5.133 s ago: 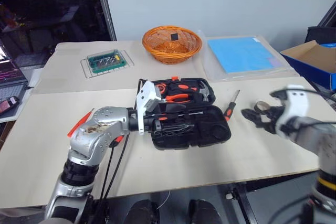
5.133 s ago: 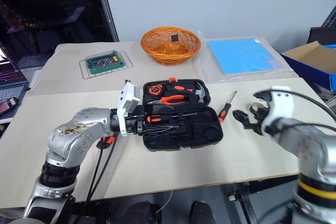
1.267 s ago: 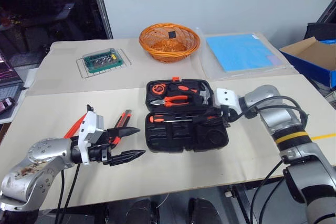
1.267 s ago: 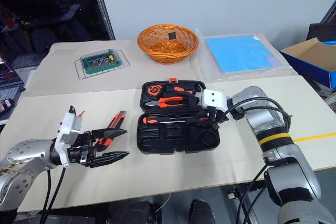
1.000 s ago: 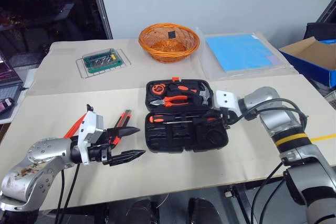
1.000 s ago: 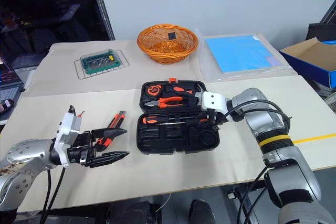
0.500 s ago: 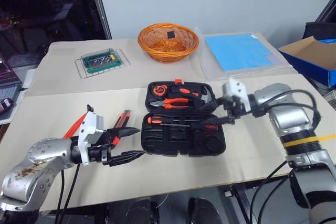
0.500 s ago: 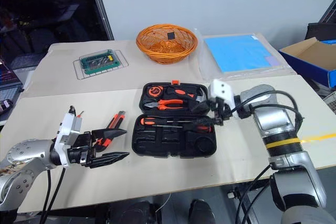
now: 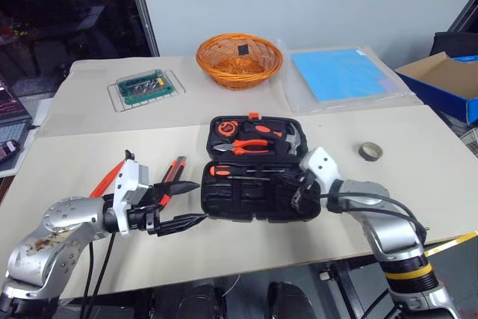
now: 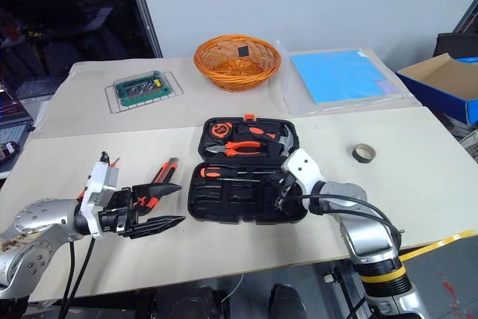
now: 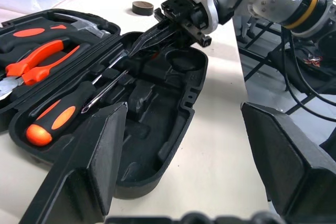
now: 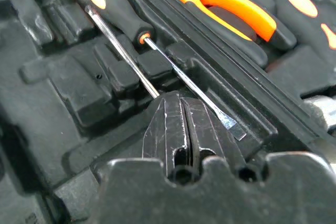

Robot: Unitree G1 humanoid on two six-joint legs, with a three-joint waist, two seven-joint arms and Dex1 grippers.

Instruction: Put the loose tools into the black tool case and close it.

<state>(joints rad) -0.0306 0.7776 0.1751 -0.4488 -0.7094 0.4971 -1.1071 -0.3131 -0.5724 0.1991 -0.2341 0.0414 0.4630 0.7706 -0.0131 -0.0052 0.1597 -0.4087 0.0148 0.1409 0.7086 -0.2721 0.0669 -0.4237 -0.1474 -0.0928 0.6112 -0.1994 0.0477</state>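
At far left on the bench (image 9: 89, 140), one slim all-orange screwdriver (image 9: 110, 177), flat and partly hidden behind the left arm. Likely light, stiff and a little slick; best pinched across the handle, not the thin shaft.

Just right of it, one orange-black utility knife (image 9: 173, 173), also flat on the bench, close behind the left gripper (image 9: 200, 201). Probably light and rigid; take across the flat sides at mid-body. Left fingers (image 11: 100, 150) spread wide apart, empty, pointing toward the case.

At centre, one black tool case (image 9: 261, 203), lying open on the bench, lid half farther away. Hard moulded plastic, probably hefty once filled. For closing, lift the lid's far edge by the orange latch and fold it over, after checking that nothing stands proud of its slot.

Inside the near half, two orange-and-black screwdrivers (image 12: 113, 3), side by side, shafts running opposite ways. Whether fully seated in the slots, hard to tell.

At the case's right end, the right gripper (image 9: 297, 193), fingers (image 12: 168, 124) pressed together with nothing seen between them, tips low over the near half just beside the shafts.

Farther right, well apart from the case, one small grey tape roll (image 9: 370, 152), flat on the bench. Light and a bit yielding; pinch across the ring's wall.

Count of loose tools on the bench: three.
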